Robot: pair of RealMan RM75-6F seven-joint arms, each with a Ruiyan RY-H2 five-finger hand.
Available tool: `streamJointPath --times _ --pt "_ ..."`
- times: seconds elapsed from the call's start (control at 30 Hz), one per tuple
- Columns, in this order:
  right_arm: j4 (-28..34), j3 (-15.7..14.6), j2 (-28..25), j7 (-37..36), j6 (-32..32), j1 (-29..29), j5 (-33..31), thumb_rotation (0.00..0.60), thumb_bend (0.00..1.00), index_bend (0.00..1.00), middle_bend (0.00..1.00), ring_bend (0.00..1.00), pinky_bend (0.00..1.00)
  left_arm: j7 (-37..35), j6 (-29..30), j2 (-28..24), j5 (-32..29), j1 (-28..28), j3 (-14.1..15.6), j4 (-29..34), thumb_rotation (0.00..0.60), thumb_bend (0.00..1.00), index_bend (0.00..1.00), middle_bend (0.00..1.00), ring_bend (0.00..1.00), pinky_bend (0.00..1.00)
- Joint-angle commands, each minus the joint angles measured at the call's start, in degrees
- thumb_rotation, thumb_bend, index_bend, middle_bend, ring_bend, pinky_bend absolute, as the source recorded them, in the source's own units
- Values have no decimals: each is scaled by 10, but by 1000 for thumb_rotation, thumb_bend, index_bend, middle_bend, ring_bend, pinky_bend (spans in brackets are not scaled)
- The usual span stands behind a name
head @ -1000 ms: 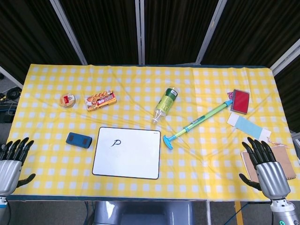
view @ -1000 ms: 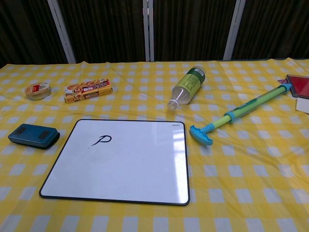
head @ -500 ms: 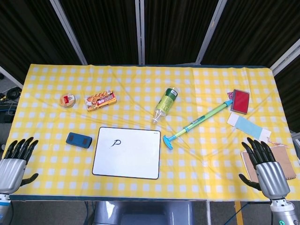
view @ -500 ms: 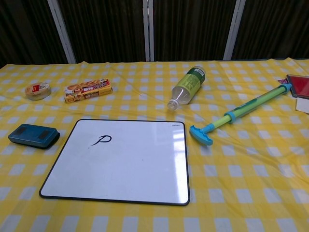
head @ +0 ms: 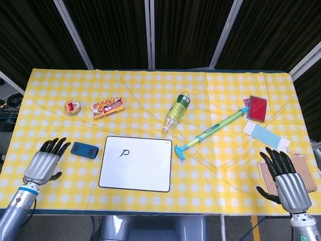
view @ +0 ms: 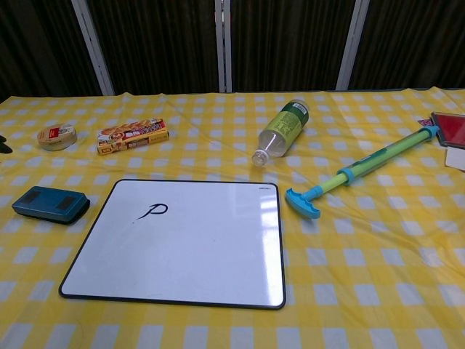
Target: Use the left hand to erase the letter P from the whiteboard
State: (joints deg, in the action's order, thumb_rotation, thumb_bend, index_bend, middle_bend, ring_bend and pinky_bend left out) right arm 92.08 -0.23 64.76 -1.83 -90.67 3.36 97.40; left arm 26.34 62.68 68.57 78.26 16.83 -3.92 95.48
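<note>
while the whiteboard (head: pixel 135 163) lies flat near the front middle of the tabletop (head: pixel 210 170), the letter p (head: pixel 124 153) is written in its upper left part, unerased. the dark blue eraser (head: pixel 84 149) sits just beside the board's left edge, not touching it as far as i can tell.

the left robot hand (head: pixel 44 163) is over the front left of the yellow checked cloth, fingers spread and holding nothing, fingertips (head: pixel 56 144) pointing up toward the eraser and near it, but apart from it. in the chest view only a tiny dark bit shows at the far left edge, can't tell what it is.

the right robot hand (head: pixel 286 179) hangs at the front right corner, fingers spread too, nothing in it, over a brown notebook (head: pixel 306 173).

other stuff on the tabletop: a small round tin (head: pixel 72 107) and an orange snack box (head: pixel 107 107) at the back left, a green bottle (head: pixel 177 111) lying on its side behind the board, a green and blue pump-looking stick (head: pixel 209 132) lying diagonally to the right of the board, a red box (head: pixel 257 108) at its far end and a light blue card (head: pixel 266 135) near that.
</note>
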Motion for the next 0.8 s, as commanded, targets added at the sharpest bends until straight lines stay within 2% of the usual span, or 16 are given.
streamJointPath --times 0.03,0.2,0.37,0.67,0.8 --pt "-1 0 -1 -6 -1 -1 -1 600 55 15 0 0 0 44 -53 33 -55 44 -22 -22 600 237 142 1 22 143" --pt "-4 0 -3 -18 -1 -2 -4 600 55 15 0 0 0 84 -98 70 -118 87 -38 -53 600 291 167 19 38 156" --pt "-8 1 -4 -25 0 -2 -9 600 55 15 0 0 0 114 -130 99 -180 121 -41 -71 600 292 176 22 40 156" --pt "-11 2 -6 -34 -1 -3 -12 600 55 15 0 0 0 164 -134 131 -235 158 -30 -87 600 306 214 57 63 178" --pt "-11 1 -6 -38 -3 -4 -11 600 55 15 0 0 0 167 -129 140 -251 167 -28 -92 600 354 253 90 91 199"
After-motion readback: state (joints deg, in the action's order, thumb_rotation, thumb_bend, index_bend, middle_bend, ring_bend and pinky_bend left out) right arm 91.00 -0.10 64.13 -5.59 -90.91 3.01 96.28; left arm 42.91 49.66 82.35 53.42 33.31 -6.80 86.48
